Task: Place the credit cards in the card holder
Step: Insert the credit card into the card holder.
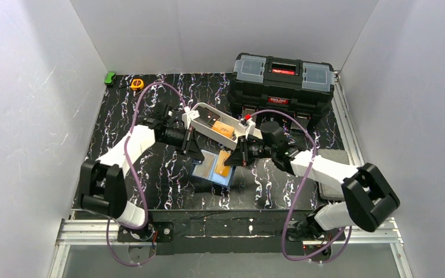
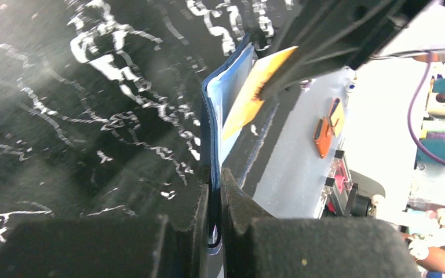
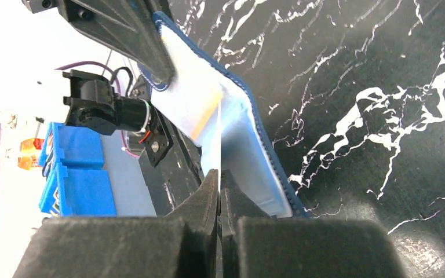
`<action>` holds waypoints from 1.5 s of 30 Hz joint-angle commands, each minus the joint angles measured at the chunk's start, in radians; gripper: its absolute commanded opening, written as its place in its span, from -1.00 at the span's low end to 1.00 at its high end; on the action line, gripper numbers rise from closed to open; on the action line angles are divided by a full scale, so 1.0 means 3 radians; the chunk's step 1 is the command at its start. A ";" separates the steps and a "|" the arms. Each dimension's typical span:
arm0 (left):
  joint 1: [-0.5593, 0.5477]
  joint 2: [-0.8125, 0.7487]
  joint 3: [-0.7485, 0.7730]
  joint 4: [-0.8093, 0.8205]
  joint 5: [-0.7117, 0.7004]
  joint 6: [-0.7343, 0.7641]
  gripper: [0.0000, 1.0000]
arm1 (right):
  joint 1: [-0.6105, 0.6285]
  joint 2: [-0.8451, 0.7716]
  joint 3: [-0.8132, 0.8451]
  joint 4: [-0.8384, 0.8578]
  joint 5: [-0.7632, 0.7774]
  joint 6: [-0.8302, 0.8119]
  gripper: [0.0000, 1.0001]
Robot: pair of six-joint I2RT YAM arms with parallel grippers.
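The navy card holder (image 1: pixel 208 169) is held open above the table, its light blue inside facing up. My left gripper (image 1: pixel 196 152) is shut on the holder's left edge; in the left wrist view (image 2: pixel 215 186) the navy edge (image 2: pixel 207 133) runs up from between the jaws. My right gripper (image 1: pixel 236 157) is shut on an orange-yellow credit card (image 1: pixel 225 164) and holds it tilted, its far end against the holder's inside. The card shows in the left wrist view (image 2: pixel 244 101) and in the right wrist view (image 3: pixel 205 119), above the right gripper (image 3: pixel 220 180). The holder's blue inside (image 3: pixel 249 156) lies beside it.
A long white tray (image 1: pixel 205 119) holding orange pieces stands just behind the grippers. A big black toolbox (image 1: pixel 281 84) stands at the back right. A yellow tape measure (image 1: pixel 137 83) and a small green object (image 1: pixel 110 77) lie at the back left.
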 commanded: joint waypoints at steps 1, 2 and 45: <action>-0.0024 -0.0404 0.0048 -0.0019 0.0572 -0.0112 -1.00 | -0.0007 -0.0421 -0.0125 0.0268 0.0143 -0.0010 -0.97; -0.0021 -0.0468 0.0035 0.0043 0.0604 -0.0186 -1.00 | -0.0009 -0.0503 -0.0129 0.0275 0.0181 -0.0003 -0.97; -0.0014 -0.0996 -0.0452 0.2179 0.1201 -0.2007 -1.00 | -0.0043 -0.1904 -0.0702 0.0594 0.0352 0.0001 -0.97</action>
